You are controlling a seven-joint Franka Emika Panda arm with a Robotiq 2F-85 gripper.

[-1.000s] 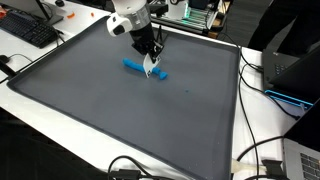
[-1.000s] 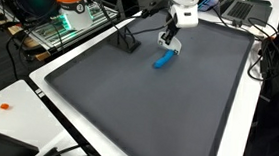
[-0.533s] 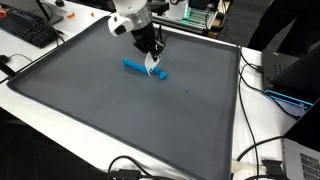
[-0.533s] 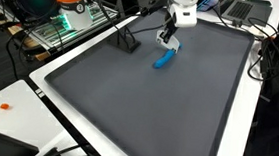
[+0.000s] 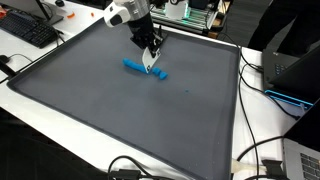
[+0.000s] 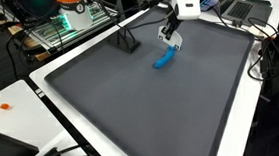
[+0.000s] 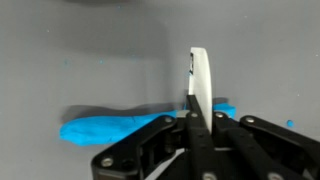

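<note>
Jaws pressed together, pinching a thin white piece [image 7: 199, 85] that sticks out past the tips. It hangs right over the blue piece [image 7: 110, 127]; can't tell if they touch. The blue piece lies flat and unheld on the grey mat [image 5: 120, 130], toward the far side in both exterior views [image 5: 140, 67] [image 6: 163, 60]. My read: white piece gripped and raised, blue one not picked up. Mat sits on the white table [image 5: 55, 128], keyboard [image 5: 25, 28] beyond it. No readable writing or brand marks.
</note>
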